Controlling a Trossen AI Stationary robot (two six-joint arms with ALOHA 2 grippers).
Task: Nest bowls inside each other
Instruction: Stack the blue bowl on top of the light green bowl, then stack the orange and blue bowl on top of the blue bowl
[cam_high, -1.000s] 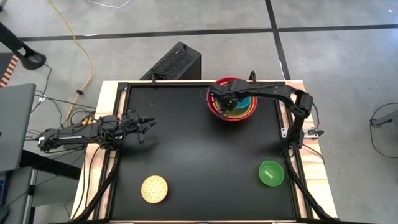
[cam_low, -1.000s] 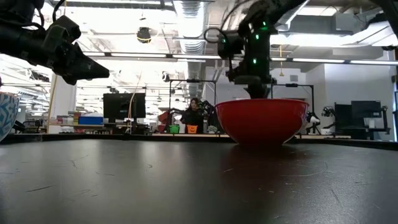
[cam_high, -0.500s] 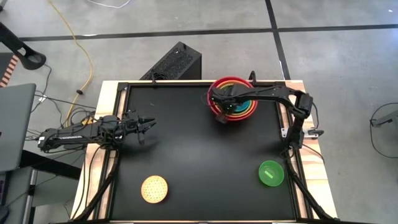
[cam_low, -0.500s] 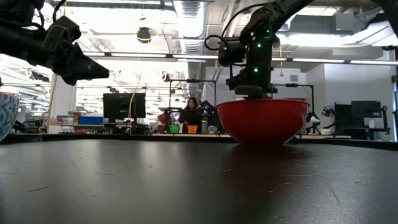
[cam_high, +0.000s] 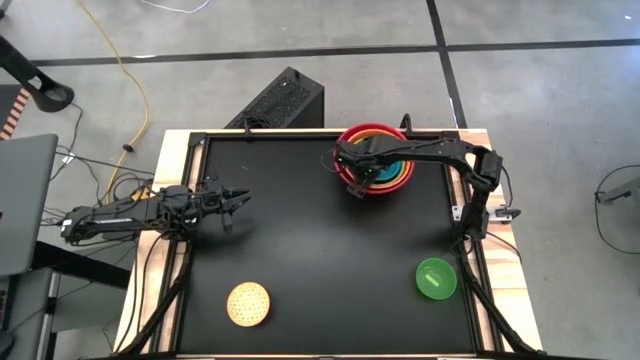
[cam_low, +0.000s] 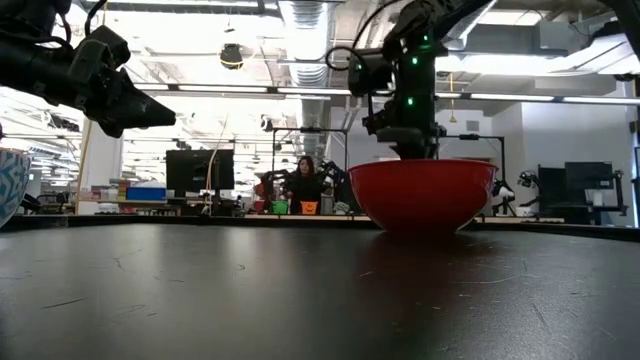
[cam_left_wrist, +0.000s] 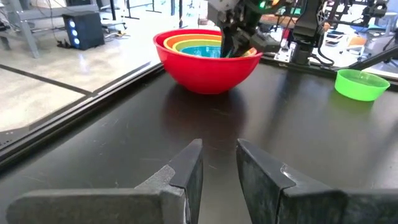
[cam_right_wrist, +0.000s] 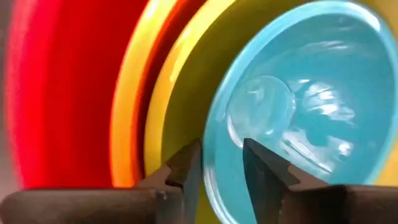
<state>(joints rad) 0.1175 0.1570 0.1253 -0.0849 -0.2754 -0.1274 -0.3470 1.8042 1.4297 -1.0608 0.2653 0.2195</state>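
A red bowl (cam_high: 372, 129) stands on the black table near its far right corner. Orange (cam_right_wrist: 127, 106), lime green (cam_right_wrist: 180, 87) and blue (cam_right_wrist: 298, 106) bowls are nested inside it. My right gripper (cam_right_wrist: 221, 148) points down into the stack, open, its fingers on either side of the blue bowl's rim. A small green bowl (cam_high: 436, 278) rests near the right edge. A pale yellow bowl (cam_high: 248, 304) rests near the front edge. My left gripper (cam_high: 238, 197) hovers at the table's left, a narrow gap between its fingers, holding nothing. My right gripper comes from above with one finger inside the blue bowl and one outside its rim (cam_right_wrist: 214, 163). Whether either finger touches the rim, I cannot tell. The blue bowl rests upright in the lime green bowl.
A black box (cam_high: 280, 100) stands on the floor beyond the far edge, and a laptop (cam_high: 20, 200) sits off the left side. Bare tabletop (cam_high: 320, 250) lies between the stack and the two loose bowls. A person (cam_low: 305, 185) shows in the room behind.
My right gripper has stayed over the stack. The blue bowl now sits lower in the lime green bowl, with the orange and lime green rims showing around it.
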